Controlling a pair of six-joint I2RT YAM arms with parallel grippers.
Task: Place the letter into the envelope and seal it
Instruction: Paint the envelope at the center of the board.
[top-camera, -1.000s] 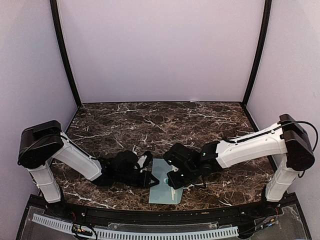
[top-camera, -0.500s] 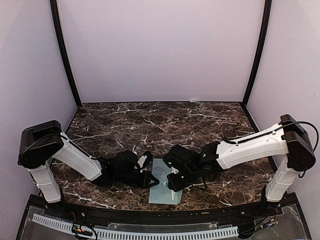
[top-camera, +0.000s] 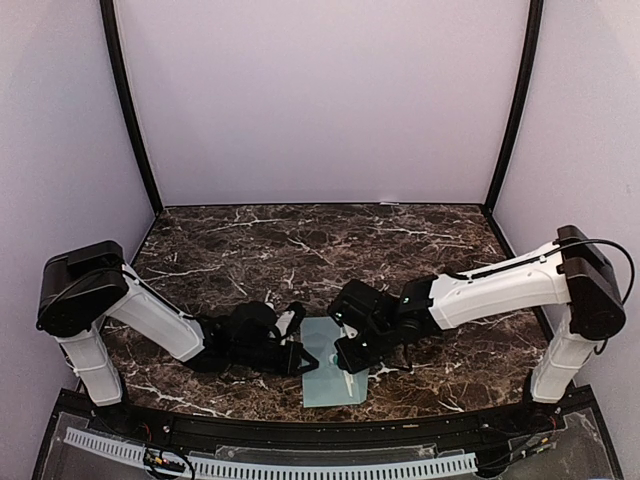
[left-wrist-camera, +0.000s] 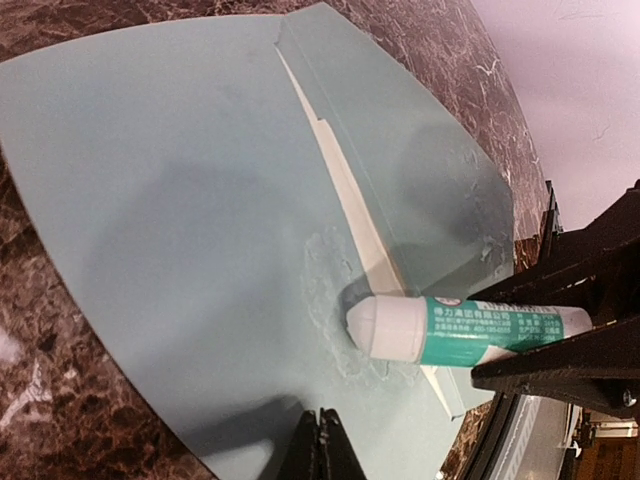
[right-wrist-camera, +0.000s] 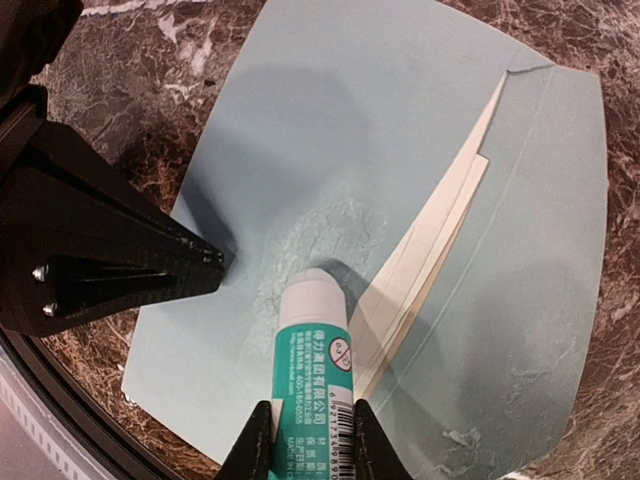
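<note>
Right pincer (right-wrist-camera: 305, 440) has slid glue stick (right-wrist-camera: 312, 345) farther along envelope (right-wrist-camera: 330, 130) beneath it.

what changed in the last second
The right gripper, shut on the glue stick, slid slightly left and away from the near edge, dragging the stick's tip over the envelope. The left gripper stayed shut, pressing on the envelope near its edge; the envelope stayed about where it was.
</note>
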